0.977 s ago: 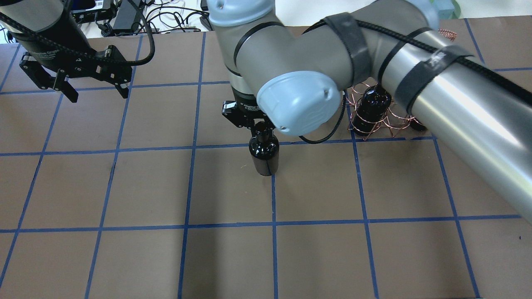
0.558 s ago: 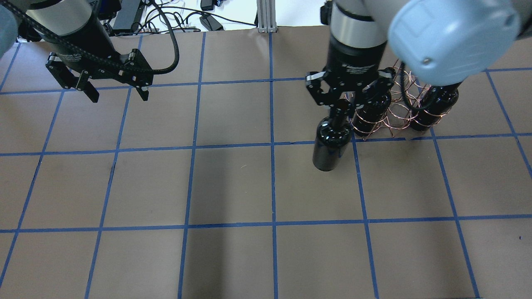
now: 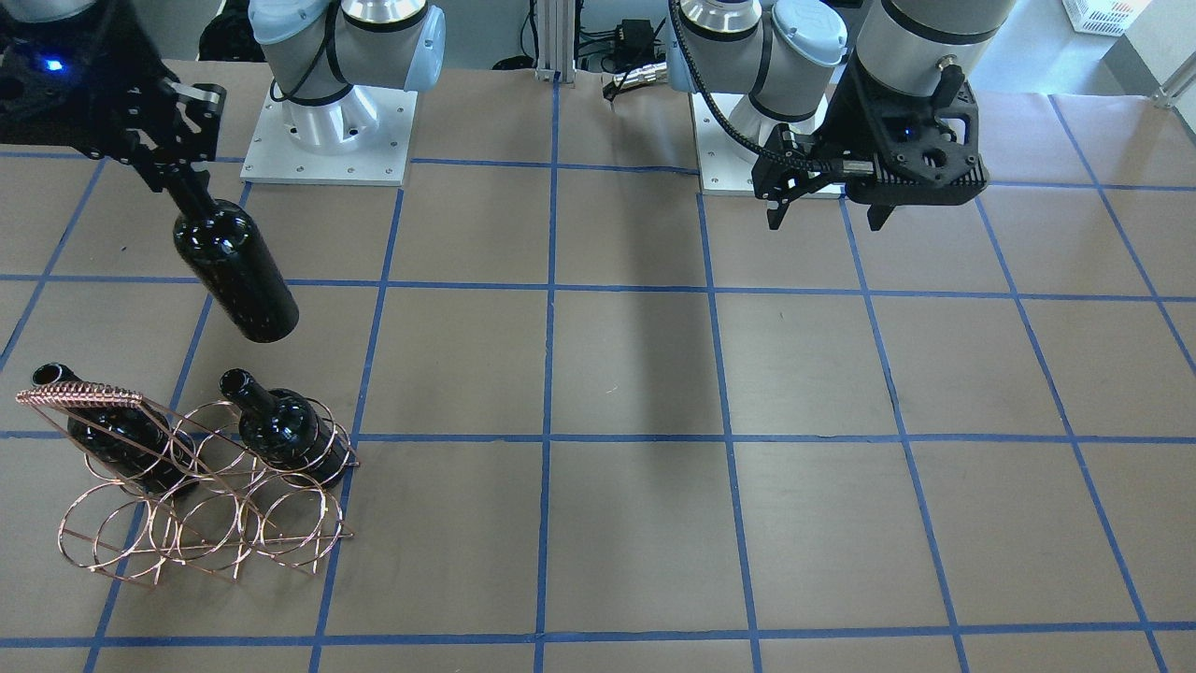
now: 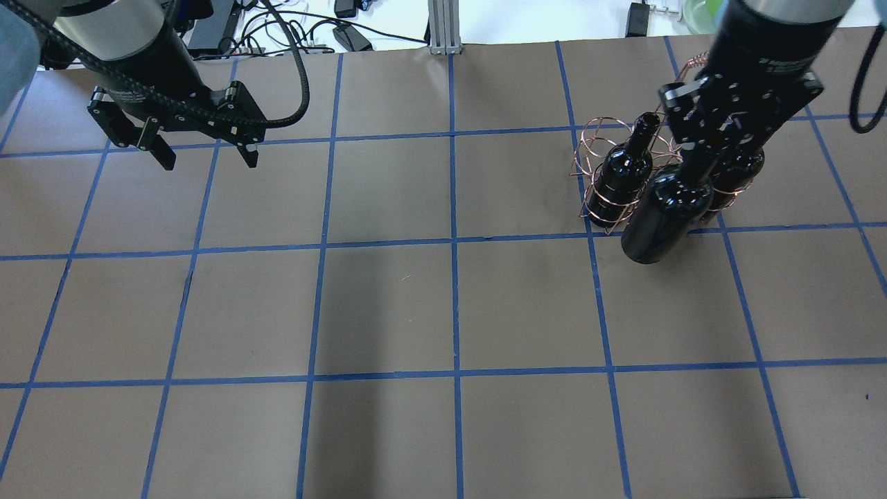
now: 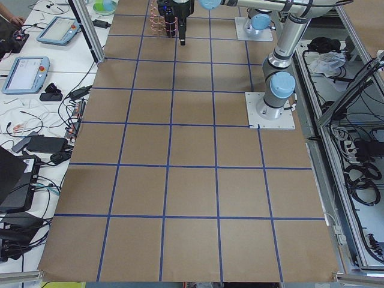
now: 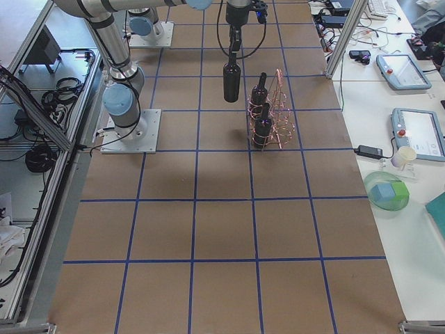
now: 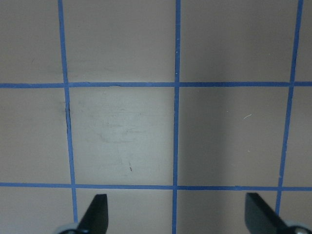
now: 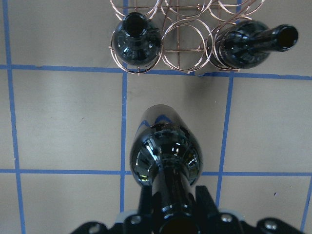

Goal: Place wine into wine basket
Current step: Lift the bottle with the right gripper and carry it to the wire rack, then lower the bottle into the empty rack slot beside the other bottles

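Observation:
My right gripper is shut on the neck of a near-black wine bottle. The bottle hangs tilted above the table, just in front of the copper wire wine basket. In the front-facing view the held bottle is clear of the basket. Two alike bottles lie in the basket's loops. The right wrist view shows the held bottle below the basket. My left gripper is open and empty, far to the left above bare table, as its wrist view shows.
The brown table is marked with a blue tape grid. Cables and power bricks lie beyond its far edge, with an aluminium post. The arm bases stand at the robot's side.
My right arm has carried the bottle to the right, from the table's middle to just in front of the basket. My left gripper has shifted slightly right and stays open.

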You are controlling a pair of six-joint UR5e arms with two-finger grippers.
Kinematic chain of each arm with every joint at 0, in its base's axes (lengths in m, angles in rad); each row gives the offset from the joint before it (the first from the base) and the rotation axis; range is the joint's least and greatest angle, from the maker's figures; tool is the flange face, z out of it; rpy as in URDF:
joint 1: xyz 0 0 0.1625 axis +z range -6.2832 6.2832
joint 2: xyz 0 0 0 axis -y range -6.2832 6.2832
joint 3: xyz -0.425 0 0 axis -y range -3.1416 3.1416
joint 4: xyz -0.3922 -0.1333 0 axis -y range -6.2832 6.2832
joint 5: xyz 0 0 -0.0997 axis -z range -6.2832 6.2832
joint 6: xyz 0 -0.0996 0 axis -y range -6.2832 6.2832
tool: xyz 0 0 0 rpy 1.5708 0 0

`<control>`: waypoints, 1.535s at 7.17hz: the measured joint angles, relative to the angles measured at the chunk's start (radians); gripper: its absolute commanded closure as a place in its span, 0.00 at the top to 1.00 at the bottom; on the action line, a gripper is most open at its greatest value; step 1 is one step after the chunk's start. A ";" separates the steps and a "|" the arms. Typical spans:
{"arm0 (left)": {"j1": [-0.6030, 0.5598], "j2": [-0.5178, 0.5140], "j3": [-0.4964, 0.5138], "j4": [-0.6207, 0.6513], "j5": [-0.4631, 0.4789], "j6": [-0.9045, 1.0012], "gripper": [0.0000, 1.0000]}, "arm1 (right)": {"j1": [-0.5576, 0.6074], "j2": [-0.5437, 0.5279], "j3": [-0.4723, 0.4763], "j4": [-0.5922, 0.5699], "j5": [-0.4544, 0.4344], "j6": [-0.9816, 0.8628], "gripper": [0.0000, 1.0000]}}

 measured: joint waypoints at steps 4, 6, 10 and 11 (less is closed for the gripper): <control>-0.018 0.006 -0.004 0.003 -0.002 0.003 1.00 | -0.056 0.136 -0.183 -0.015 0.017 -0.028 0.00; -0.018 0.007 -0.005 0.004 -0.001 0.005 1.00 | -0.056 0.212 -0.215 -0.088 0.022 -0.029 0.00; -0.010 0.012 -0.008 0.001 0.020 0.013 1.00 | -0.051 0.270 -0.205 -0.134 0.025 -0.028 0.00; -0.010 0.011 -0.010 0.001 0.026 0.015 1.00 | -0.048 0.270 -0.195 -0.135 0.026 -0.028 0.00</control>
